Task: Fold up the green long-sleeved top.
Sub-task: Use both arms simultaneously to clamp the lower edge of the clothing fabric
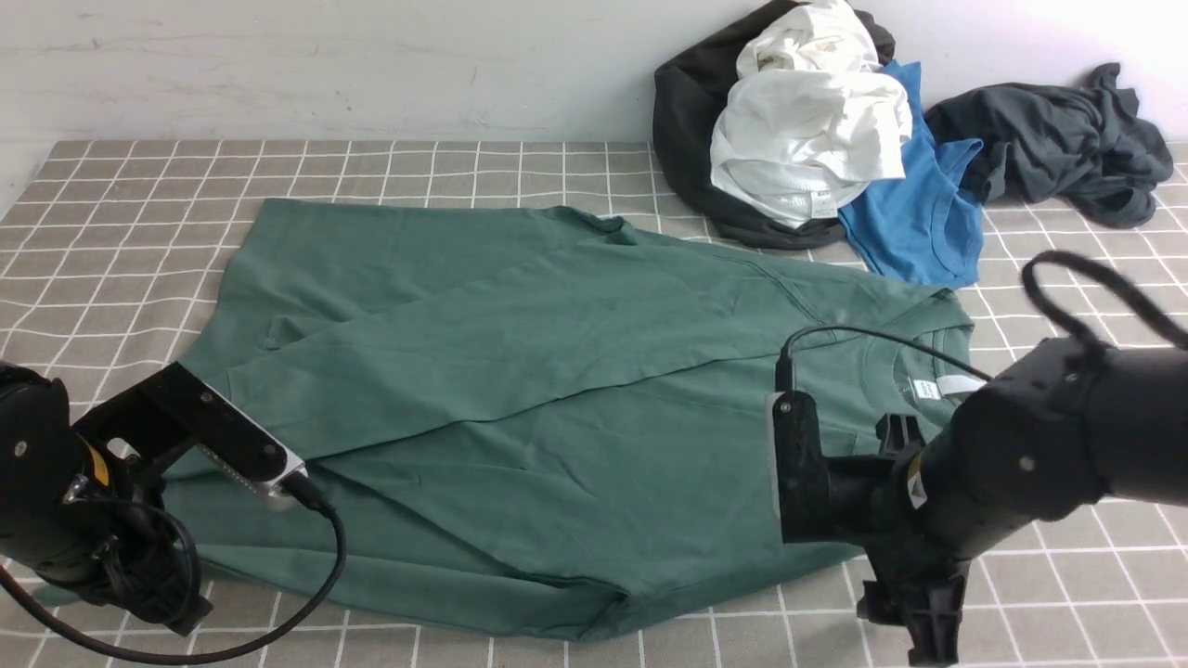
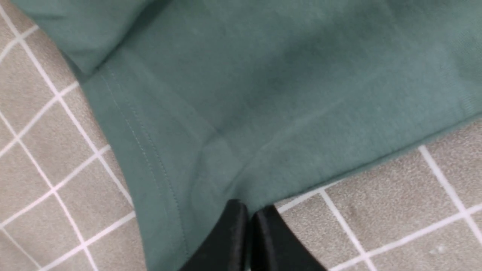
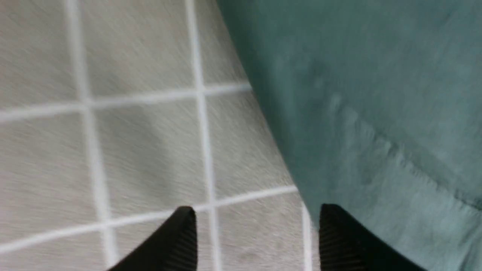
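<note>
The green long-sleeved top [image 1: 557, 371] lies spread across the checked table, partly folded over itself, with its collar and white neck label [image 1: 956, 385] at the right. In the left wrist view my left gripper [image 2: 248, 210] is shut on the top's [image 2: 263, 94] hemmed corner, and creases in the fabric run into the fingertips. My right gripper [image 3: 258, 214] stands open just above the table at the top's [image 3: 376, 94] near right edge. One finger [image 3: 339, 233] overlaps the fabric's border and nothing is between the jaws.
A heap of clothes sits at the back right against the wall: a black garment [image 1: 682, 121], white ones [image 1: 807, 121], a blue shirt [image 1: 919, 223] and a dark grey garment [image 1: 1058, 148]. The grey checked cloth [image 1: 121, 186] covers the table.
</note>
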Motion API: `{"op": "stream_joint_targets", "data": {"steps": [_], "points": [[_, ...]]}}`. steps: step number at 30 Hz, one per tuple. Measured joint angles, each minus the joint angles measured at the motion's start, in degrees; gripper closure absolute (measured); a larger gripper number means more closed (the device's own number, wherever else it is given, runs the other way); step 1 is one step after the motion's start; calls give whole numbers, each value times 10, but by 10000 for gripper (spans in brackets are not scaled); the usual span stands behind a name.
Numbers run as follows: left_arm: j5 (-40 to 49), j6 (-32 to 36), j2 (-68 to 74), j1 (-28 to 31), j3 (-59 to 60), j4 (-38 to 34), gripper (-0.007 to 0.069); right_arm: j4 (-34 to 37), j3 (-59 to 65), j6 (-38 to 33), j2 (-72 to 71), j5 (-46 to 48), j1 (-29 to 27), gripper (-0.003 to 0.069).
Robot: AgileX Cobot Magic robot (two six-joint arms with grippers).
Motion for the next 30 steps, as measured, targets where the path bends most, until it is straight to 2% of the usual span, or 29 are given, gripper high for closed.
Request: {"op": "stream_joint_targets", "data": {"steps": [1,2,4,7,10,11,13,17,18,20,22,28,30], "points": [[0,0,0,0,0,-4,629,-46,-5,43,21,-16,-10,212],[0,0,0,0,0,-4,629,-52,-4,49,22,-20,-12,211],[1,0,0,0,0,-5,629,-90,-12,119,33,-28,-24,211],[1,0,0,0,0,-6,629,-131,-12,200,36,-40,-31,251],[1,0,0,0,0,-7,629,-175,-12,222,42,-65,-38,286],[1,0,0,0,0,-8,629,-184,-11,232,43,-73,-39,317],[1,0,0,0,0,-8,629,-186,-11,234,43,-73,-39,354],[4,0,0,0,0,-11,629,-184,-9,237,45,-74,-39,476],[5,0,0,0,0,-12,629,-184,-8,237,45,-74,-39,483],[6,0,0,1,-1,-23,629,-204,-9,242,48,-95,-43,582],[23,0,-4,1,-4,-34,629,-202,-7,257,46,-95,-44,638],[51,-19,-45,1,-25,-46,629,-180,-6,311,-14,-73,-45,651],[36,-63,-59,1,-49,-29,629,-178,-11,323,-48,-62,-46,651]]}}
